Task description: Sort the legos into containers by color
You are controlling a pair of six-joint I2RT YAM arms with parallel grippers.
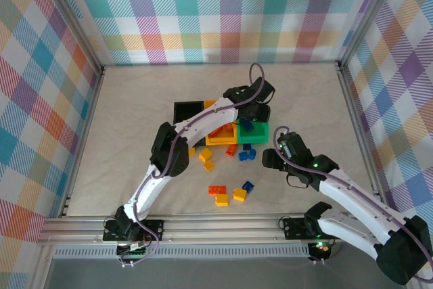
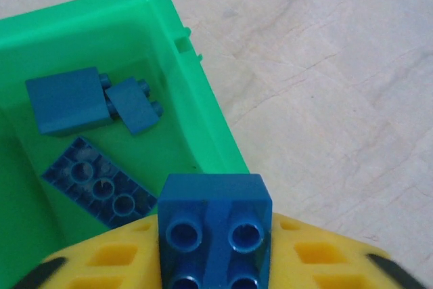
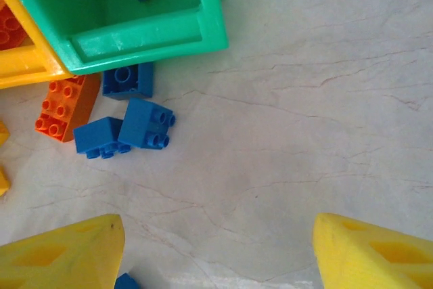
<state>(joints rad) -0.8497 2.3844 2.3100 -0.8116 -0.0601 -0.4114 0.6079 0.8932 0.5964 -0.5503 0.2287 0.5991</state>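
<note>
Well, the left pincer (image 2: pixel 215 262) pinches a blue lego (image 2: pixel 215 208) over the edge of the green container (image 2: pixel 203 120), where 3 more blue legos (image 2: pixel 67 99) lie. The right pincer (image 3: pixel 216 252) hangs spread wide and empty over the desk (image 3: pixel 304 133), near 3 loose blue legos (image 3: pixel 145 123) just outside that container.

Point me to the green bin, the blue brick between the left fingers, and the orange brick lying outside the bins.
green bin (image 2: pixel 215 126), left wrist view, on its right wall.
blue brick (image 2: pixel 215 194), left wrist view, on its smooth side face.
orange brick (image 3: pixel 64 107), right wrist view, on its studded top.
</note>
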